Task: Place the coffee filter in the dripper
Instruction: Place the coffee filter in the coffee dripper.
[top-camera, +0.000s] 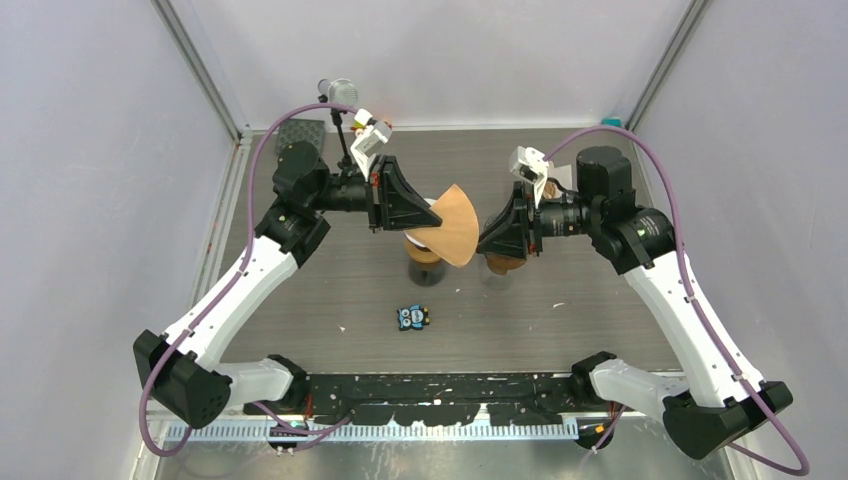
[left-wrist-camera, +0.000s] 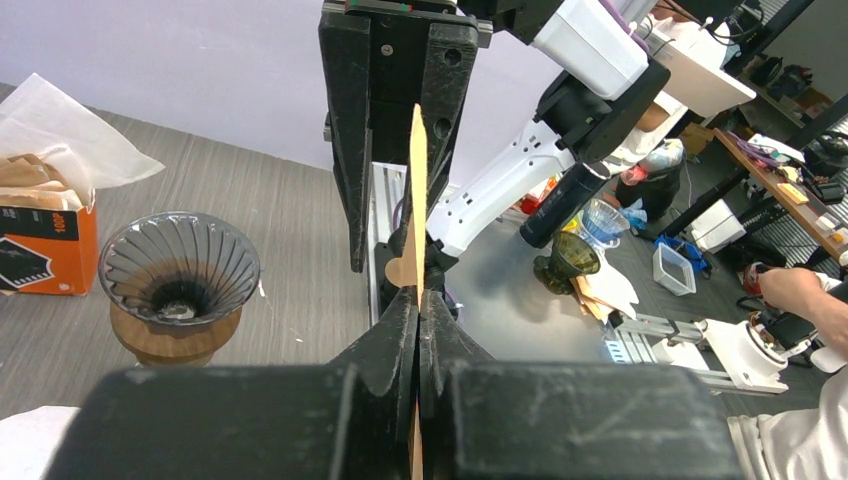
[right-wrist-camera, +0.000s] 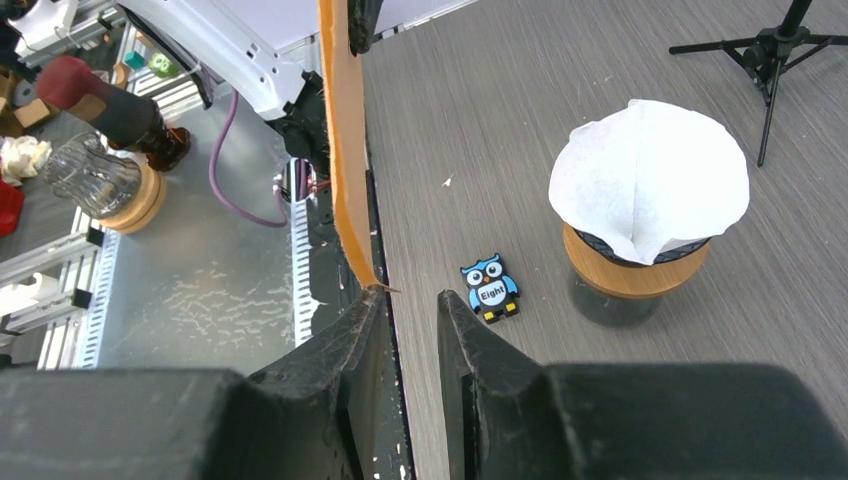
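Observation:
A brown paper coffee filter (top-camera: 455, 225) hangs in the air between my two grippers. My left gripper (top-camera: 435, 215) is shut on it; in the left wrist view the filter (left-wrist-camera: 418, 200) stands edge-on in the closed gripper (left-wrist-camera: 420, 300). My right gripper (top-camera: 483, 243) is open, and the filter's lower edge (right-wrist-camera: 340, 150) touches the tip of its left finger, outside the gap of the gripper (right-wrist-camera: 410, 300). An empty glass dripper (left-wrist-camera: 180, 265) on a wooden base stands below the right gripper (top-camera: 503, 263).
A second dripper holding a white filter (right-wrist-camera: 645, 190) stands under the brown filter (top-camera: 425, 255). An owl sticker (top-camera: 412, 318) lies nearer the front. An orange filter box (left-wrist-camera: 45, 240) sits beside the empty dripper. A microphone tripod (top-camera: 340, 100) stands at the back left.

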